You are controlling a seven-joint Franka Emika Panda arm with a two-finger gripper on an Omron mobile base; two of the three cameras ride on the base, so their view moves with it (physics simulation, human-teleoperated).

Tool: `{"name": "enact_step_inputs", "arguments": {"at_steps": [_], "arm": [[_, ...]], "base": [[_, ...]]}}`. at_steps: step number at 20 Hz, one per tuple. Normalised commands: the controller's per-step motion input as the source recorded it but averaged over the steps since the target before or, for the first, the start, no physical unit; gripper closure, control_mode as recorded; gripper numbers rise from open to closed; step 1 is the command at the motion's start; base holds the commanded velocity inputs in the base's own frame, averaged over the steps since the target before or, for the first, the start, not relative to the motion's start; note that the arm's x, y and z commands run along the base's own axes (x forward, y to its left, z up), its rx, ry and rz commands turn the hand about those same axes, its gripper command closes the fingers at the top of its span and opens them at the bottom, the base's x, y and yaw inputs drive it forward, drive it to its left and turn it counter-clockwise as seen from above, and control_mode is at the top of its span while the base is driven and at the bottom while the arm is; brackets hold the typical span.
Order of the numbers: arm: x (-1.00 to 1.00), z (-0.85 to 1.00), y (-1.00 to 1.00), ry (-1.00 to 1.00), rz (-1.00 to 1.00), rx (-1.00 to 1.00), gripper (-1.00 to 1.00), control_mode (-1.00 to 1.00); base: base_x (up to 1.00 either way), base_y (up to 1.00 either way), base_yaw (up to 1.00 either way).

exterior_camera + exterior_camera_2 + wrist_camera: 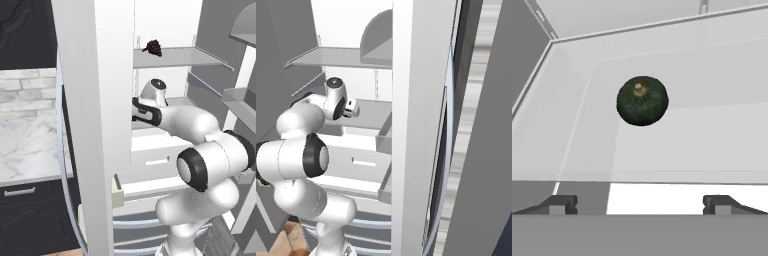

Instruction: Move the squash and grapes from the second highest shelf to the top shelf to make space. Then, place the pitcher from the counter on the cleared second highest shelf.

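With the grapes [153, 47] already lying on the top shelf [190, 58], above the end effector [640, 202], the squash [642, 100] is the thing left to move: it sits straight ahead of the end effector and well apart from it, on the second highest shelf [702, 145]. The end effector's fingers [558, 204] stand wide apart and hold nothing. The squash is a round, dark green, mottled ball with a short tan stem facing the camera, on a smooth, flat grey panel. In my judgement a smooth ball like this could roll toward the back wall if one finger touches it first, or squirt out of a closing grip that lands off its widest part. The marble table [30, 145] lies off to the side.
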Motion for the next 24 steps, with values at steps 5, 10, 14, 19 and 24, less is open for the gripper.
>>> {"name": "enact_step_inputs", "arguments": {"at_steps": [5, 10, 14, 19, 24], "arm": [[0.37, -0.06, 0.03, 0.00, 0.00, 0.00, -1.00, -1.00], [0.31, -0.14, 0.03, 0.00, 0.00, 0.00, -1.00, -1.00], [0.28, -0.17, 0.07, 0.00, 0.00, 0.00, -1.00, -1.00], [0.30, -0.16, 0.08, 0.00, 0.00, 0.00, -1.00, -1.00], [0.30, -0.17, 0.07, 0.00, 0.00, 0.00, -1.00, -1.00]], "base": [[0.00, 0.00, 0.00], [0.00, 0.00, 0.00], [0.00, 0.00, 0.00], [0.00, 0.00, 0.00], [0.00, 0.00, 0.00]]}}
